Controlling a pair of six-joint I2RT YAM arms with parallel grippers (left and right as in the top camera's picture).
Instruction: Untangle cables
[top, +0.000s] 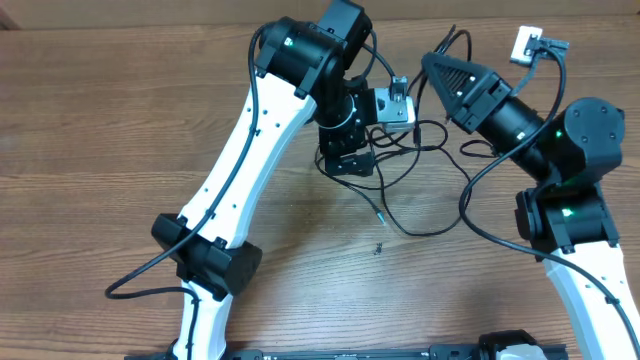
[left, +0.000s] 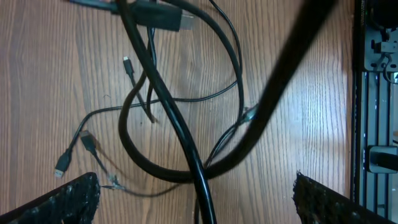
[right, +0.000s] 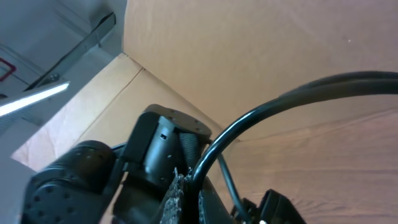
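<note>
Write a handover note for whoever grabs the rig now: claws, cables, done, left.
Left claw: open, empty, hovering over the tangle.
Right claw: shut on one black cable, raised off the table.
Cables: piled mid-table beneath the left claw, strands looped and crossing each other. Small plugs lie loose at the edge of the pile.
Done: one strand gripped and lifted; none laid out apart yet.
Left: probably draw the held cable clear, then separate the rest one by one.
</note>
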